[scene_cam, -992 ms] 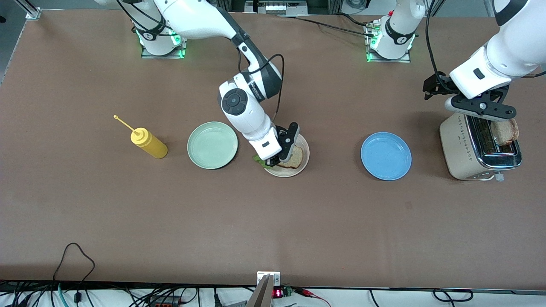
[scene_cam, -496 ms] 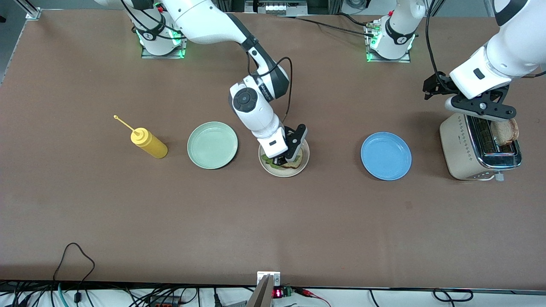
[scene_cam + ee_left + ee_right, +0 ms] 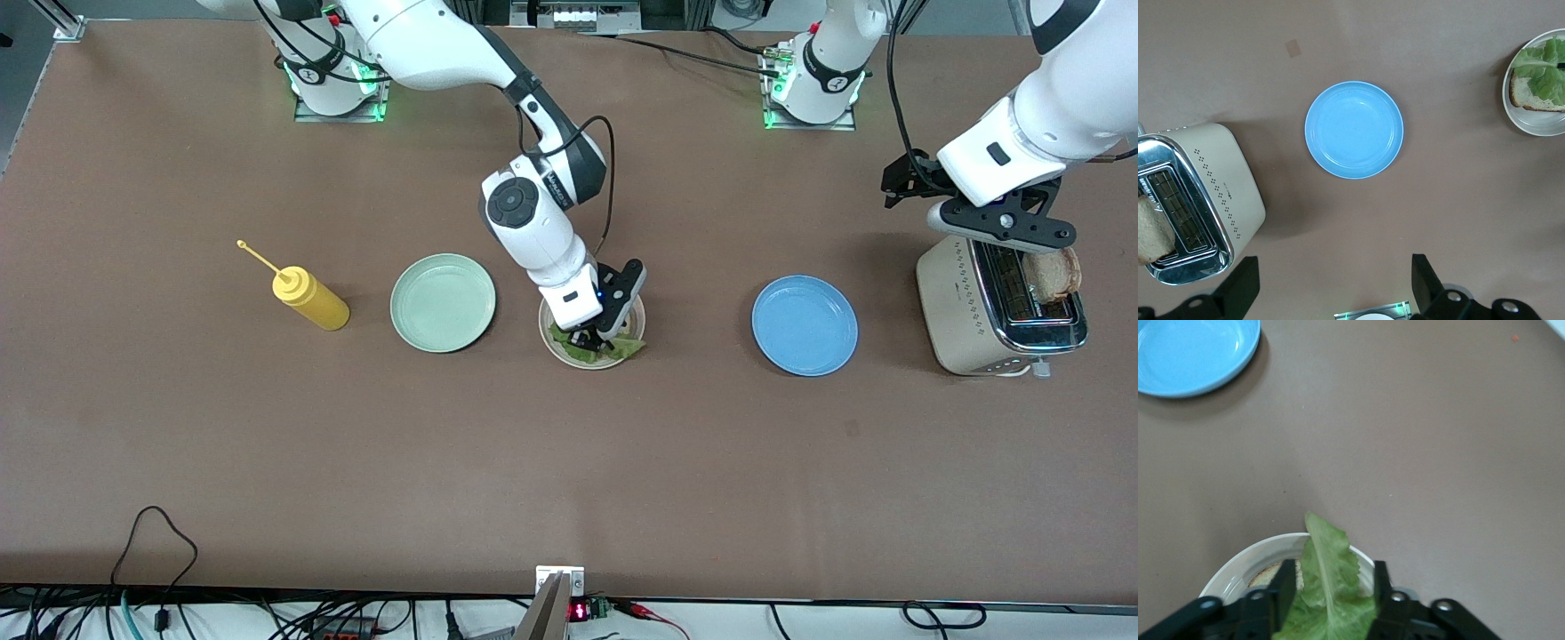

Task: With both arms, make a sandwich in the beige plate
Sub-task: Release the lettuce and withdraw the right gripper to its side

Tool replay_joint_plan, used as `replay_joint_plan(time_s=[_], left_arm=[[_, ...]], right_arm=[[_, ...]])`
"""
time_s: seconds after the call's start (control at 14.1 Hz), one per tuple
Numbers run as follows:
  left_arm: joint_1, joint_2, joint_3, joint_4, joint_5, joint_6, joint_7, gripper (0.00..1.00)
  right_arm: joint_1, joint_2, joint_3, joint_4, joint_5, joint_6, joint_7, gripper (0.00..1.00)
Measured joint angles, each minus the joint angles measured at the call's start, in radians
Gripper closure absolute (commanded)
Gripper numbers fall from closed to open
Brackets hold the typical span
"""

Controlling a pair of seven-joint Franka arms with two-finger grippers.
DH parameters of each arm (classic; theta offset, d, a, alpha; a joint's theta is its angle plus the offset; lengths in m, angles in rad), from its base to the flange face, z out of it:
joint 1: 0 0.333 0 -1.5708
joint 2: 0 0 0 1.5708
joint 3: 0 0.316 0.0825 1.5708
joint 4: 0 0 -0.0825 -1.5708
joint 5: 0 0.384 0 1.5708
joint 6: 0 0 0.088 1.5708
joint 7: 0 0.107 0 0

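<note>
The beige plate (image 3: 587, 365) holds one bread slice (image 3: 1268, 575) with a green lettuce leaf (image 3: 597, 352) lying on top. My right gripper (image 3: 597, 338) is low over this plate. It is open, its fingers (image 3: 1281, 587) standing either side of the leaf (image 3: 1328, 567). The left wrist view also shows the plate (image 3: 1531, 123), bread (image 3: 1531, 100) and lettuce (image 3: 1545, 70). My left gripper (image 3: 996, 227) waits open and empty above the toaster (image 3: 969, 311). A second bread slice (image 3: 1053, 271) stands in the toaster slot.
An empty blue plate (image 3: 805, 324) lies between the beige plate and the toaster. A mint-green plate (image 3: 443, 302) and a yellow squeeze bottle (image 3: 311, 300) lie toward the right arm's end. Cables run along the table edge nearest the front camera.
My right gripper carried the lettuce across the beige plate, laid it over the bread and opened its fingers. The left arm has not moved.
</note>
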Motion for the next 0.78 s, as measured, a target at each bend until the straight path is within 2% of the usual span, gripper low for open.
replay_joint_plan(time_s=[0.28,0.57,0.78], left_arm=[[0.019,0.001,0.002,0.0,0.0,0.0,0.0,0.0],[0.019,0.002,0.0,0.0,0.0,0.0,0.0,0.0],[0.019,0.006,0.0,0.0,0.0,0.0,0.0,0.0]], right_arm=[[-0.041,-0.116,-0.065,0.009,0.0,-0.224,0.005,0.0],[-0.052,-0.223,-0.201,0.009,-0.007,-0.49,0.056,0.0],[-0.053,-0.278,-0.279,0.009,-0.039,-0.627,0.141,0.0]])
